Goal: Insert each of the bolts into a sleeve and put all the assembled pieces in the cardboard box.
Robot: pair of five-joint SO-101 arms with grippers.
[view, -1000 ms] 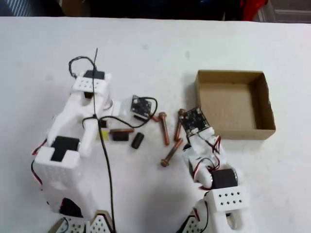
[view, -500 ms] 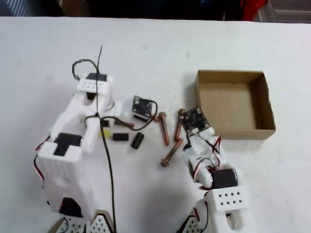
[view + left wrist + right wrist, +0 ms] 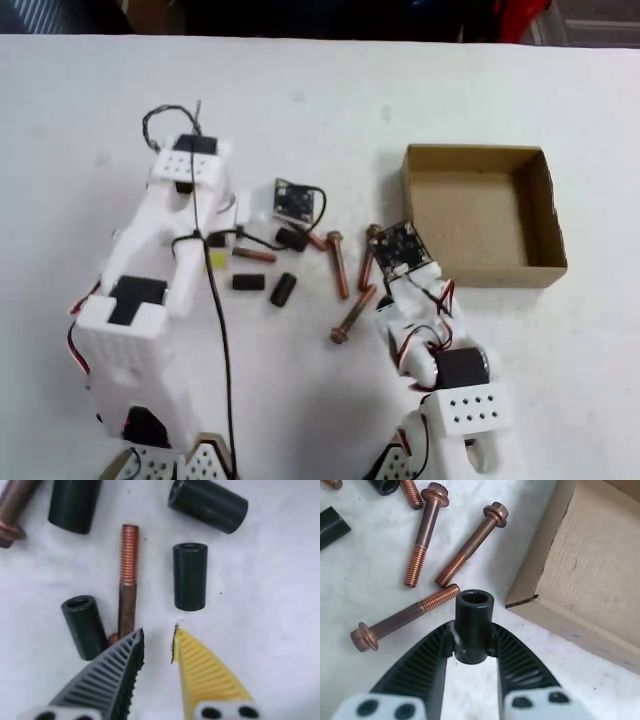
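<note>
My right gripper [image 3: 472, 630] is shut on an upright black sleeve [image 3: 474, 610], close to a corner of the empty cardboard box [image 3: 590, 570]. Three copper bolts [image 3: 427, 530] [image 3: 470, 542] [image 3: 402, 617] lie on the table just beyond it. My left gripper [image 3: 157, 640] stands open with nothing between its grey and yellow fingers. Ahead of it lie a bolt [image 3: 127, 580] and black sleeves [image 3: 190, 575] [image 3: 82, 625] [image 3: 207, 502]. In the high view the left gripper [image 3: 214, 250] sits beside that bolt [image 3: 255, 255], and the box [image 3: 480, 268] stands at the right.
More sleeves [image 3: 248, 282] [image 3: 284, 289] [image 3: 290, 238] and bolts [image 3: 337, 263] [image 3: 355, 312] lie between the two arms. A black cable [image 3: 222, 340] runs along the left arm. White table surface stretches open behind and in front of the box.
The left arm's wrist has shifted away toward the far side of the table, uncovering a sleeve beside the bolts. The right arm has kept still with its sleeve.
</note>
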